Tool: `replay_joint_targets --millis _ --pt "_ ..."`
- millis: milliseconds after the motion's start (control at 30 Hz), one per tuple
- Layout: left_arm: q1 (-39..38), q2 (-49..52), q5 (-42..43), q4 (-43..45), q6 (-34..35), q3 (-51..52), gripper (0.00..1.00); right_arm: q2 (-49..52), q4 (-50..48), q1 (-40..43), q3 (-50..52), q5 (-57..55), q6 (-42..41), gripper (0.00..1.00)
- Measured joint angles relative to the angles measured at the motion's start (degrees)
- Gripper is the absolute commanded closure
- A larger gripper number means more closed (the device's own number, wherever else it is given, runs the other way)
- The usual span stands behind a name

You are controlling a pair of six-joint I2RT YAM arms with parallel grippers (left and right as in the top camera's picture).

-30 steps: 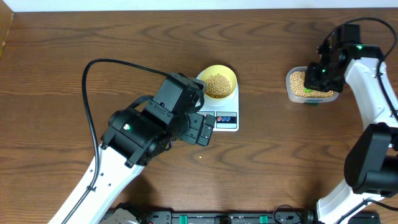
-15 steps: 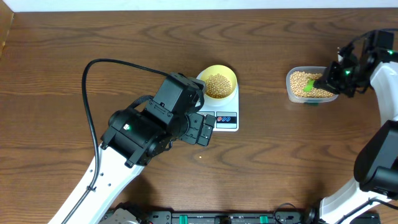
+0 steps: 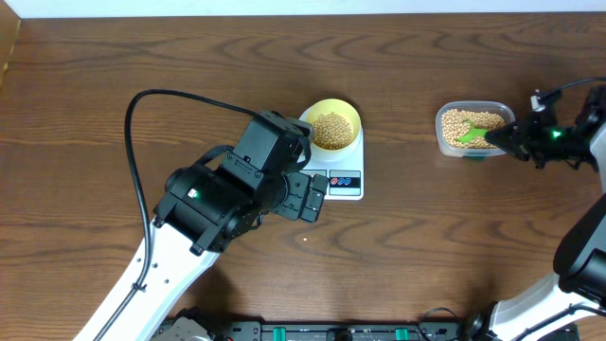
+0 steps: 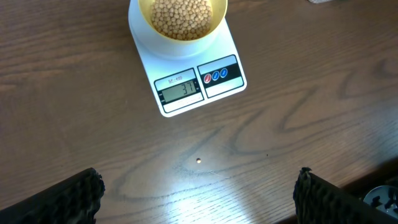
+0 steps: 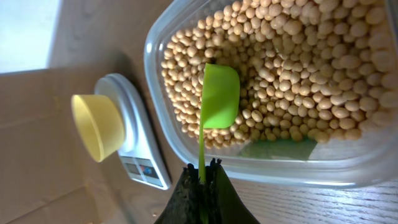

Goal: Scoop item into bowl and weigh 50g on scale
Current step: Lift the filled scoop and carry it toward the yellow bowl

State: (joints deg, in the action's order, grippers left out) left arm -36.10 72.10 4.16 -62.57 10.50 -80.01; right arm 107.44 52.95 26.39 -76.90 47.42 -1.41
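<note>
I judge I'm scooping: right end effector (image 5: 202,177) pinches the scoop (image 5: 220,96) in beans (image 5: 298,74) right of the scale (image 3: 346,182), left end effector (image 3: 311,196) spread; next, a small load to the bowl (image 3: 333,103).

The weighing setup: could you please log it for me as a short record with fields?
scale: display reads 37
bowl: on the scale, holding beans
tub: right of the scale, holds more beans
green scoop: in the tub, on the beans
right gripper: shut on the green scoop's handle
left gripper: open, empty, at the scale's front
stray bean: one lying before the scale
</note>
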Motion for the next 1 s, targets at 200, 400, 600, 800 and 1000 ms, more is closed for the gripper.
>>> replay_joint_targets --millis 200,400,600,800,1000 --pt "0.0 0.0 0.0 0.0 0.0 0.0 0.00 0.0 -1.5 2.9 0.2 6.5 1.7 0.99" --pt "0.0 0.0 0.0 0.0 0.0 0.0 0.00 0.0 -1.6 3.8 0.2 11.5 3.8 0.99" --pt "0.0 0.0 0.0 0.0 0.0 0.0 0.00 0.0 -2.9 3.8 0.2 18.5 5.0 0.99" --pt "0.0 0.0 0.0 0.0 0.0 0.0 0.00 0.0 -4.6 3.7 0.2 25.0 5.0 0.99" --pt "0.0 0.0 0.0 0.0 0.0 0.0 0.00 0.0 -6.3 2.3 0.2 30.8 5.0 0.99"
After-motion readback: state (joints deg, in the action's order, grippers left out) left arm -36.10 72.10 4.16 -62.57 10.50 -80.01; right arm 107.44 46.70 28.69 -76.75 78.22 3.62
